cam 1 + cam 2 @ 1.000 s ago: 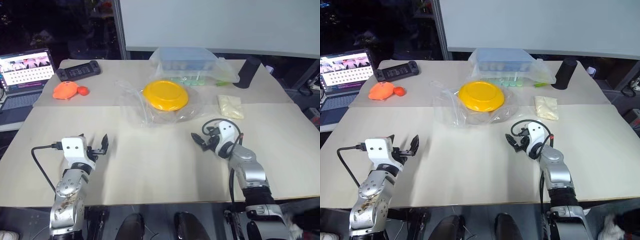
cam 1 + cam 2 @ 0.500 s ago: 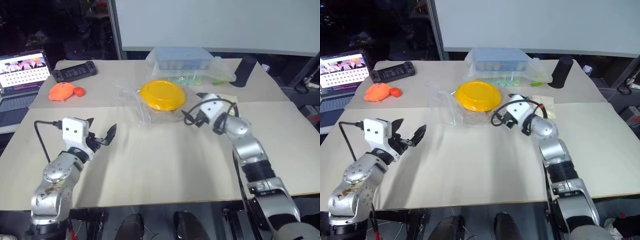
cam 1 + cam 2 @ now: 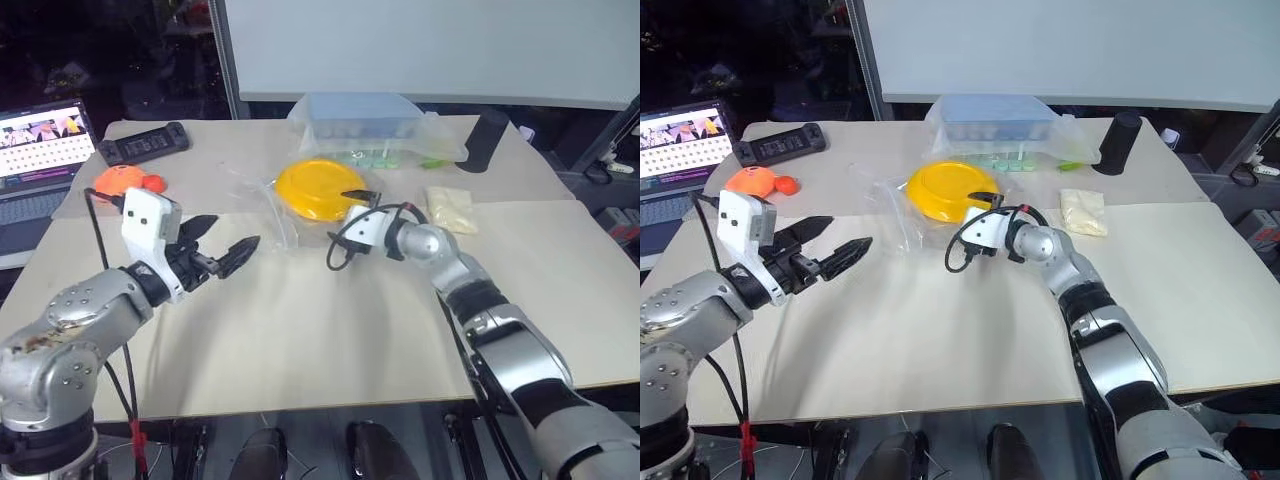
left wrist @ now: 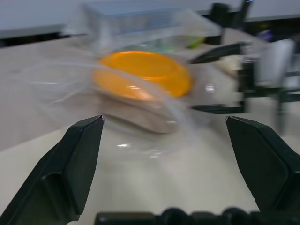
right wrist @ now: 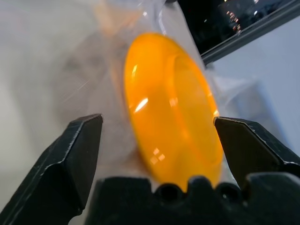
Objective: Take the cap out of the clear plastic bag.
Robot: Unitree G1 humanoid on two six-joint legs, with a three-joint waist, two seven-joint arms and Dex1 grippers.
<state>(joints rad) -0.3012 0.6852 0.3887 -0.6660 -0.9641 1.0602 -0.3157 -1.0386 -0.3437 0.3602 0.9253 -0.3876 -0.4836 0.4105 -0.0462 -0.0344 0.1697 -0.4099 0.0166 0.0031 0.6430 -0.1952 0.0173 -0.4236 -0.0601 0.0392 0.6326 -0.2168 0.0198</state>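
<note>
The clear plastic bag (image 3: 262, 196) lies crumpled at mid table, with the yellow round cap in it. In the left wrist view the cap (image 4: 143, 119) shows behind the plastic. My right gripper (image 3: 347, 215) is open and level at the cap's near right edge, pointing left. In its wrist view the cap (image 5: 171, 108) sits ahead, between the fingers. My left gripper (image 3: 226, 237) is open, raised above the table left of the bag and aimed at it, with nothing between its fingers.
A blue-lidded box in its own clear bag (image 3: 365, 120) stands behind the cap. A black cylinder (image 3: 487, 143) and a pale yellow packet (image 3: 448, 208) are to the right. An orange object (image 3: 120, 180), a black controller (image 3: 143, 143) and a laptop (image 3: 40, 140) are at the left.
Both arms rose from the table's near side. The right gripper swung left and forward to the cap and rolled over. The left gripper swung right toward the bag. Both stayed open.
</note>
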